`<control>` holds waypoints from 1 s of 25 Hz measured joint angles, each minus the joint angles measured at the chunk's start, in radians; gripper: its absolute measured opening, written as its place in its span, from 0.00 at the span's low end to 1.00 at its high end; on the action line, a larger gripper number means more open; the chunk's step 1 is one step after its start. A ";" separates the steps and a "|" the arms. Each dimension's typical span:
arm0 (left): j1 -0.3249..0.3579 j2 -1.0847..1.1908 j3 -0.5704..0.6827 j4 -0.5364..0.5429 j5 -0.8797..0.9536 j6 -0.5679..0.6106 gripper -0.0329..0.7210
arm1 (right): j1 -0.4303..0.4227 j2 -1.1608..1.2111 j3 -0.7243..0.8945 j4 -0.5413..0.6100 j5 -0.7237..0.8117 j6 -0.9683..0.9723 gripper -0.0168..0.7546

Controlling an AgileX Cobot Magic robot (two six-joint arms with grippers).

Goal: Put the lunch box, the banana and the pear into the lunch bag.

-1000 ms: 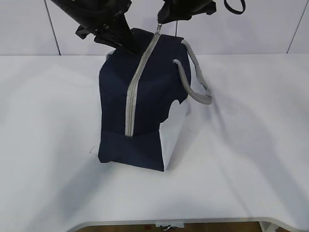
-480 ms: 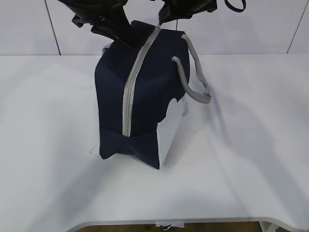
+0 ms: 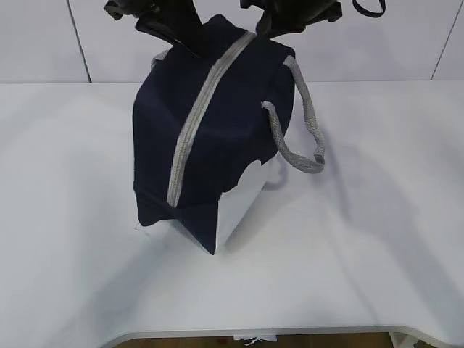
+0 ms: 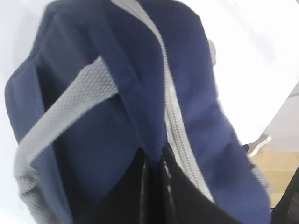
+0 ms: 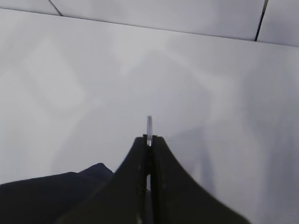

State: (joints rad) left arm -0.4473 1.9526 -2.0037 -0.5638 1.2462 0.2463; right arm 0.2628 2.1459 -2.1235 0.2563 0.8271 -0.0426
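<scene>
White table [image 3: 377,254], flat, carrying the load at centre. Lunch bag [image 3: 217,123] tilted on it, far end raised toward both arms, one near bottom corner down on the surface, white side panel [image 3: 243,203] facing front right. Grey zipper [image 3: 199,123] closed along the full visible length of the top, from the near lower end up to the far edge. Grey rope handle [image 3: 301,138] hanging loose on the right side, well clear of the table. Second grey handle band [image 4: 60,109] seen in the left wrist view, lying across the navy fabric. Lunch box, banana and pear not visible in any view. Left gripper [image 4: 156,161] pressed together, pinching a fold of the bag's navy fabric beside the zipper. Right gripper [image 5: 149,142] pressed together on a thin metal ring pull [image 5: 149,125], seen edge-on above the fingertips.
</scene>
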 joint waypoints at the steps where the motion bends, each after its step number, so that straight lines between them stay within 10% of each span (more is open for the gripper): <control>1: 0.000 -0.010 0.000 0.001 0.002 -0.002 0.04 | -0.004 0.004 0.000 -0.002 0.012 0.000 0.02; 25: 0.000 0.050 0.000 0.024 0.013 -0.006 0.04 | -0.013 0.087 -0.006 -0.006 0.107 0.001 0.06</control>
State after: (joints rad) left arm -0.4473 2.0023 -2.0037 -0.5399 1.2590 0.2407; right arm 0.2494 2.2325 -2.1299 0.2501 0.9345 -0.0417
